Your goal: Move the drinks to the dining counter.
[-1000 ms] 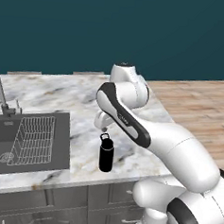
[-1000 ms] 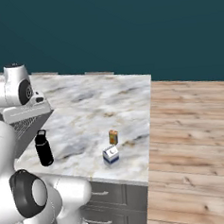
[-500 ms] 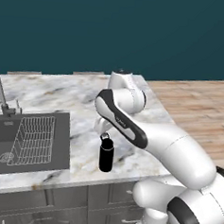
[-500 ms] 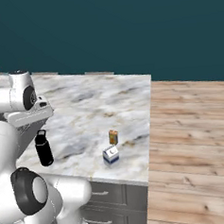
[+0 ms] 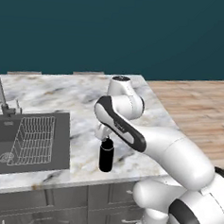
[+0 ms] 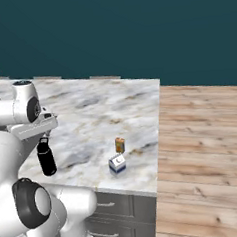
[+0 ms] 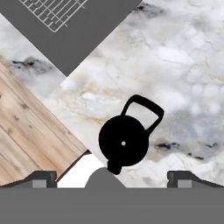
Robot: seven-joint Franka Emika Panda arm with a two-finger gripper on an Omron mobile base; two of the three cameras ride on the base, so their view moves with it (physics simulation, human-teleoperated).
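Note:
A tall black bottle (image 5: pixel 106 157) with a cap loop stands upright on the marble counter near its front edge. My gripper (image 5: pixel 104 136) hangs open directly above its cap, not touching it. In the hand view the round black cap (image 7: pixel 123 142) lies between and just ahead of the two fingertips (image 7: pixel 41 178), with its loop pointing to the upper right. From the right base view the bottle (image 6: pixel 46 158) sits under the gripper (image 6: pixel 41 137). To the right of it are the blue-and-white carton (image 6: pixel 117 163) and the tiny orange drink container (image 6: pixel 120 145). The dining counter is the far side of the marble counter, where the stools stand.
A dark sink (image 5: pixel 29 141) with a wire rack (image 5: pixel 34 134) and a faucet (image 5: pixel 1 94) is set into the counter (image 5: pixel 82 95) left of the bottle. Wooden floor (image 6: pixel 202 144) lies past the counter's right end. A teal wall runs behind.
The hand has come down and closer over the black bottle's cap. Its jaws have stayed open. The drinks have not moved.

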